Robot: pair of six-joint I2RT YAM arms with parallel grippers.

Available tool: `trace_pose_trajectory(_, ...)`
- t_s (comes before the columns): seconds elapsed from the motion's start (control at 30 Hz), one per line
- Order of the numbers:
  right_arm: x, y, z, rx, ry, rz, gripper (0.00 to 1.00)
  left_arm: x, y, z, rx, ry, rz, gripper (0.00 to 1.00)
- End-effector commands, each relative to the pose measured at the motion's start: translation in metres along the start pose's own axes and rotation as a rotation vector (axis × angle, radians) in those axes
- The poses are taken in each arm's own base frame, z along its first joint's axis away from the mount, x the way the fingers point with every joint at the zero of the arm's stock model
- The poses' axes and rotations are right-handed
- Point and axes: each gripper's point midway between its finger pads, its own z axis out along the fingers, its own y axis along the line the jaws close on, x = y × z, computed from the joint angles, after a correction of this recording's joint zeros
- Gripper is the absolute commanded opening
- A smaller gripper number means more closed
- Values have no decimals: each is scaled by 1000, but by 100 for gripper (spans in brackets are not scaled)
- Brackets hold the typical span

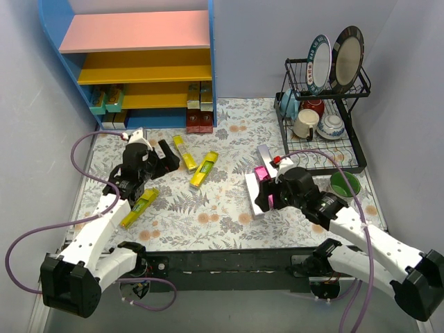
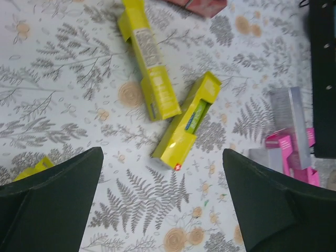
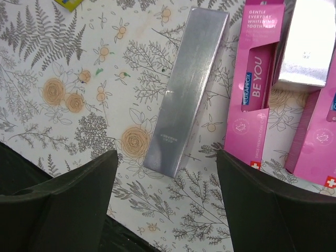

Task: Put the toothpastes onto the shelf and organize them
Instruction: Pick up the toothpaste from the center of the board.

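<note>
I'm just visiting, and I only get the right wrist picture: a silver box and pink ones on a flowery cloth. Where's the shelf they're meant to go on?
Observer: The shelf stands in the far left corner of the table, outside your view.
Operator: Is anything on it yet?
Observer: Yes, a few boxes stand in its lower levels, at the left and right ends.
Operator: Are any more lying loose?
Observer: Three yellow boxes lie on the table near the left gripper.
</note>
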Motion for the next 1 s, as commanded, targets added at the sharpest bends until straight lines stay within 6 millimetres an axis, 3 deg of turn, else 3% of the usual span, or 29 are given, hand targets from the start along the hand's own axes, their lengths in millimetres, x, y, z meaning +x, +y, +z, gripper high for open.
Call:
trace_pose_trajectory(0.0, 6, 3, 13, -4, 42, 45, 84, 14, 20, -6, -60, 7, 42, 98)
trace_pose_trajectory(0.27, 10, -5, 41, 65, 136, 56, 82, 25, 33, -4, -66, -7, 108, 98)
trace_pose_trajectory(0.53, 6, 6, 71, 84, 211, 49, 77, 22, 20, -12, 5, -17, 102, 98)
trace_pose_trajectory(0.67, 15, -1, 90, 155, 267, 43, 77, 23, 17, -13, 23, -14, 104, 98)
trace_pose_trajectory(0.97, 15, -12, 124, 278, 332, 3, 72, 26, 14, -13, 44, -1, 107, 98)
